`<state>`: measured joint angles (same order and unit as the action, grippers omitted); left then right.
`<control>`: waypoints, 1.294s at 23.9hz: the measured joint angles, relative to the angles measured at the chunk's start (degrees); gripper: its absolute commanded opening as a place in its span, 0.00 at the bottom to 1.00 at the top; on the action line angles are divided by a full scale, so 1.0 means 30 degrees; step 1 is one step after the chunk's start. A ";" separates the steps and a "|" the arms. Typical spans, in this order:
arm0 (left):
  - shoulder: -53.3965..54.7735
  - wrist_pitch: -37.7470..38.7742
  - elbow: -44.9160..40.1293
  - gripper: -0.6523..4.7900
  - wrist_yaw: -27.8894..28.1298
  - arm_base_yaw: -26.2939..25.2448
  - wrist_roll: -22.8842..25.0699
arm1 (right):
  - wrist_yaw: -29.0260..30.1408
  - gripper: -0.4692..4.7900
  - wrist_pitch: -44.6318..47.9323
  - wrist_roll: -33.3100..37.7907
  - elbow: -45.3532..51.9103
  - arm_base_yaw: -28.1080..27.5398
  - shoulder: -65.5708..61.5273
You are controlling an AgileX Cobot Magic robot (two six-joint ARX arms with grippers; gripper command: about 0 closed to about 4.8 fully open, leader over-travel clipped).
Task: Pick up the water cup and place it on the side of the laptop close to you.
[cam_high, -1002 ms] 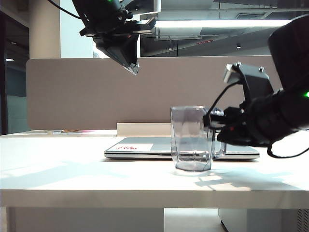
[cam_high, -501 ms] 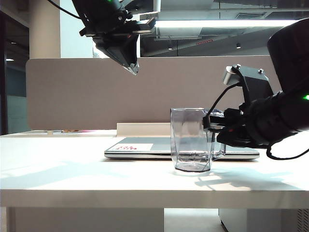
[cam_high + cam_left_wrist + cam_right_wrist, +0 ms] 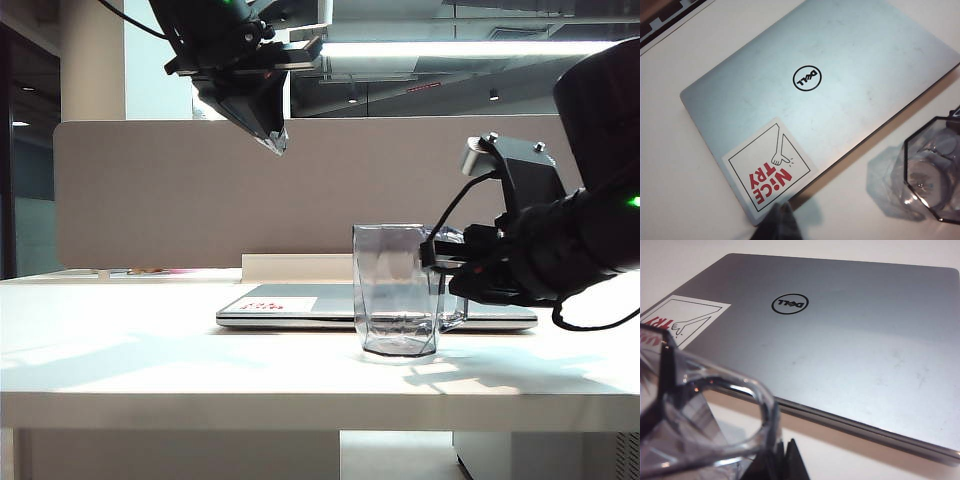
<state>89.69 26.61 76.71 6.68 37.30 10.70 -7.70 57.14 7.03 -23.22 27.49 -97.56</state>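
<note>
Exterior view is showing my right gripper (image 3: 436,262) reaching in from the right at the cup's (image 3: 396,290) handle, its jaws nearly together; whether they are pinching the handle or only lying against it I cannot tell. In the right wrist view the handle loop is filling the near corner just above my fingertips (image 3: 777,462). The cup is standing upright on the table (image 3: 200,370), base down, just in front of the laptop (image 3: 320,305), on the side nearest the camera, toward the laptop's right half. So the cup is lying straight ahead of my right hand, its long axis vertical, handle pointing back at me. My left gripper (image 3: 272,135) is hanging high above the table's left, well apart from the cup, its jaws seemingly together. I am judging the right arm the nearer one, so any letting go or backing away falls to it.
</note>
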 measured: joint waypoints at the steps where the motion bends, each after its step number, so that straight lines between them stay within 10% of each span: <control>1: 0.0000 0.0000 0.0000 0.11 0.0000 0.0000 0.0007 | 0.0000 0.13 0.0000 0.0000 0.0000 0.0000 0.0000; 31: 0.0000 -0.0007 -0.0007 0.11 0.0000 0.0000 0.0080 | 0.0299 0.31 0.1013 0.0087 0.1923 0.0007 0.0597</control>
<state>89.69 26.59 76.69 6.68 37.30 10.94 -6.81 60.18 7.29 -17.45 27.51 -95.77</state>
